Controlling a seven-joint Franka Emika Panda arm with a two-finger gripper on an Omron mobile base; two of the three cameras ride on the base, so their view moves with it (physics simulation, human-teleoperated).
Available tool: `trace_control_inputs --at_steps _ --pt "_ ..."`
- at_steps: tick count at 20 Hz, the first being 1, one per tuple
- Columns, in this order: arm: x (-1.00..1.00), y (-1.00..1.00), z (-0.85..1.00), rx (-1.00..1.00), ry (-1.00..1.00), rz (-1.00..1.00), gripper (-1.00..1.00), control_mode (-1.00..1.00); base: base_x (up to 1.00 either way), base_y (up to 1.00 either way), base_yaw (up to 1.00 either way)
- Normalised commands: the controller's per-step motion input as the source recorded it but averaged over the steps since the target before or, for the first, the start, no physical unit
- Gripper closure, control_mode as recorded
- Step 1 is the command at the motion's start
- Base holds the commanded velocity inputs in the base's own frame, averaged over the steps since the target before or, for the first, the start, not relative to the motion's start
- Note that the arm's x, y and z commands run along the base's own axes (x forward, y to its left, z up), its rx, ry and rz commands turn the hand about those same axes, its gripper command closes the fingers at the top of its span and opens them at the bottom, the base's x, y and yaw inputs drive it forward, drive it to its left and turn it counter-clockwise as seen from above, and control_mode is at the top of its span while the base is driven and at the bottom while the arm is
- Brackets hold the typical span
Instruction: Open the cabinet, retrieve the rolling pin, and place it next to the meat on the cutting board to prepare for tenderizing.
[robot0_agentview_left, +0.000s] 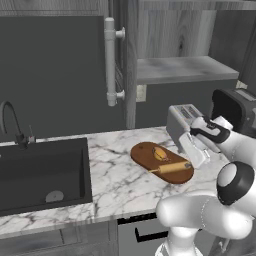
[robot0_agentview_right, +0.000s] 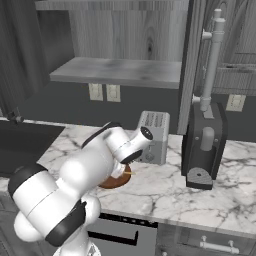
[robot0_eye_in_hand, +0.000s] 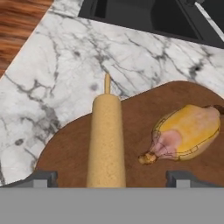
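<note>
here the slim tan wooden rolling pin (robot0_agentview_left: 171, 168) lies flat on the reddish-brown oval cutting board (robot0_agentview_left: 145, 156), long axis running left-right in the left base view, thin handle end poking just past the board's near-left edge over the white marble counter (robot0_agentview_left: 115, 175). the small yellow-orange meat lump w/ brownish edges (robot0_eye_in_hand: 186, 133) sits just beside the pin on the board's far side, not touching. two-finger gripper (robot0_eye_in_hand: 112, 178) is over the pin's right end, dark tips spread wide to either side of it, clear of the wood. grey wood-grain cabinet (robot0_agentview_left: 127, 60) stands open, pale bar handle (robot0_agentview_left: 110, 62) upright; its shelf (robot0_agentview_right: 117, 71) is bare. black sink basin (robot0_agentview_left: 42, 172) at left, silver boxy toaster (robot0_agentview_right: 154, 137) behind the board.
</note>
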Motion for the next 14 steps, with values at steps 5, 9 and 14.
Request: trace_control_inputs --at_steps 5,9,14 --pt "-0.27 0.13 0.24 0.0 -0.04 0.0 -1.0 -1.0 0.0 0.0 0.0" --pt "-0.21 0.13 0.33 0.0 0.0 0.0 -1.0 -1.0 0.0 0.0 0.0" --pt "-0.18 0.13 0.41 0.0 0.0 0.0 -1.0 -1.0 0.0 0.0 0.0"
